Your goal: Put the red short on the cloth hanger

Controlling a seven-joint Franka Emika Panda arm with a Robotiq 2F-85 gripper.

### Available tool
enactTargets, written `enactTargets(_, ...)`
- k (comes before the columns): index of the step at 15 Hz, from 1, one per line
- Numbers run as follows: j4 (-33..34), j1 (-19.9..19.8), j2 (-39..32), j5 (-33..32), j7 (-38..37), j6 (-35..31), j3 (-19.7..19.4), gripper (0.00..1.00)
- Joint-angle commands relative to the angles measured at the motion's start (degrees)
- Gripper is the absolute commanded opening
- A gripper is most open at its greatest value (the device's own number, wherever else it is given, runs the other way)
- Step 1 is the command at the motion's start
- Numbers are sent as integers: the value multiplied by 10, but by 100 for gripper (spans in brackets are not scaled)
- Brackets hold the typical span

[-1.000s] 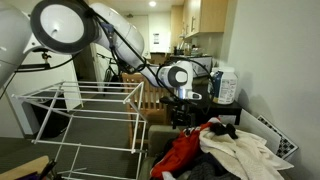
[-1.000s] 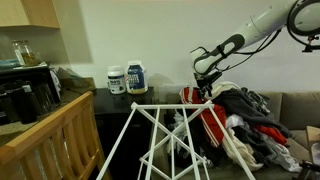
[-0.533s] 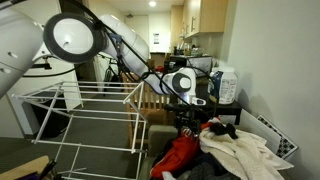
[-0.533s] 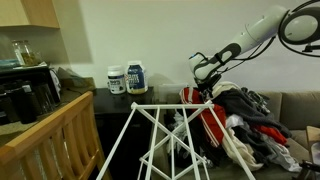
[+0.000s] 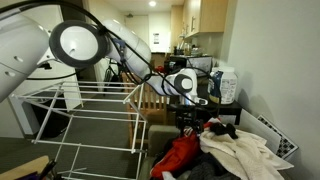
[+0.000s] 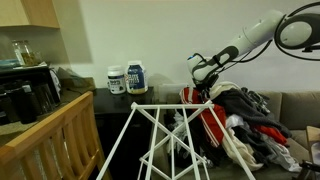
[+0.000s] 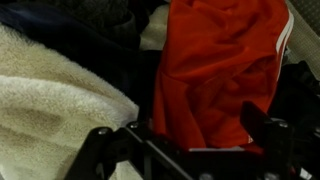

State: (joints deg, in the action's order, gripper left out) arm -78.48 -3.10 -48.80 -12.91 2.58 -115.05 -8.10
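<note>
The red shorts (image 7: 225, 70) with a white side stripe lie on top of a clothes pile; they also show in both exterior views (image 5: 183, 153) (image 6: 205, 115). My gripper (image 7: 190, 135) hangs just above them, fingers spread wide on either side of the red cloth, holding nothing. In the exterior views the gripper (image 5: 187, 118) (image 6: 205, 92) is low over the pile. The white wire cloth hanger rack (image 5: 95, 112) (image 6: 170, 140) stands beside the pile with nothing on it.
The pile holds a white towel (image 7: 50, 100), dark and beige garments (image 5: 240, 150). Two tubs (image 6: 127, 79) stand on a dark counter. A wooden chair (image 6: 60, 135) and kitchen appliances (image 6: 25, 95) stand at the side.
The arm has lowered a little toward the clothes pile, bringing the open gripper closer to the red shorts. Nothing else has moved.
</note>
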Motion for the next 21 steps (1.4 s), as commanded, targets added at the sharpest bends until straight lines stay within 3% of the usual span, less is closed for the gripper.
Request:
enactTargets(1, 7, -22, 10, -1, 54, -21, 17, 62)
enactTargets(4, 16, -35, 15, 3, 82, -43, 25, 42)
enactTargets(8, 13, -56, 9, 3, 117, -25, 25, 16)
enactTargets(9, 11, -62, 11, 6, 125, -19, 27, 56)
enactTargets(10, 8, -65, 15, 3, 134, -13, 26, 55)
enactTargets(11, -54, -15, 32, -2, 74, -35, 37, 56)
enactTargets(12, -56, -15, 32, 1, 75, -28, 43, 60)
enactTargets(18, -130, 75, 47, 19, -4, 1, 94, 98)
enactTargets(21, -151, 105, 60, 12, -5, -11, 108, 100)
